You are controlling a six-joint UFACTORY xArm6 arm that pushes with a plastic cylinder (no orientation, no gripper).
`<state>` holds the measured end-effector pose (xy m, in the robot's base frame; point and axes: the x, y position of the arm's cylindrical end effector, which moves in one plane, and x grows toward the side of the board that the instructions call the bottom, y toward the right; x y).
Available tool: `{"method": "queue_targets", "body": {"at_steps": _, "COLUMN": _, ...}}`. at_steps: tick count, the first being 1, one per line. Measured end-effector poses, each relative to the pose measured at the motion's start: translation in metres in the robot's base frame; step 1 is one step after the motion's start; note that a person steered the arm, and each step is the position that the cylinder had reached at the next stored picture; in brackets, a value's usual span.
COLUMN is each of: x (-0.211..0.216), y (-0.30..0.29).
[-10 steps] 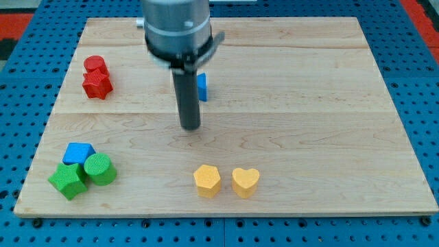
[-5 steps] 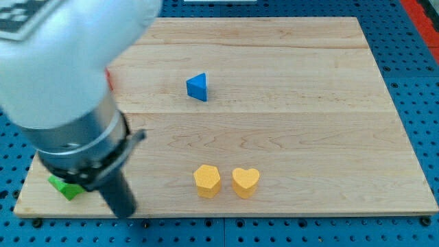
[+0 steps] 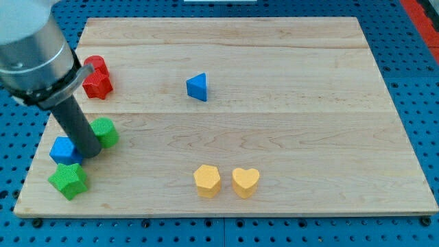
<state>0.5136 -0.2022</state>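
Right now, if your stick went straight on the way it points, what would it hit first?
Probably the board: my tip points down at the wood, between the blue block and the green cylinder. Depth is unclear, so I cannot tell whether it touches either block.

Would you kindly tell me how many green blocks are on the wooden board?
2. A green cylinder block lies just right of my tip; a green star-shaped block sits below it, near the view's bottom-left corner. The arm could hide others.
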Motion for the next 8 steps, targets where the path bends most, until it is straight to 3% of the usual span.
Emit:
{"method": "queue_targets", "body": {"at_steps": 2, "x": -0.037, "y": -0.023}}
{"method": "queue_targets", "body": {"at_steps": 3, "x": -0.031, "y": -0.086}}
{"method": "queue_targets", "body": {"at_steps": 4, "x": 0.002, "y": -0.1}}
{"method": "queue_targets", "body": {"at_steps": 5, "x": 0.013, "y": -0.05}}
{"method": "queue_targets", "body": {"at_steps": 6, "x": 0.067, "y": -0.009}}
{"method": "queue_targets", "body": {"at_steps": 8, "x": 0.027, "y": 0.006}}
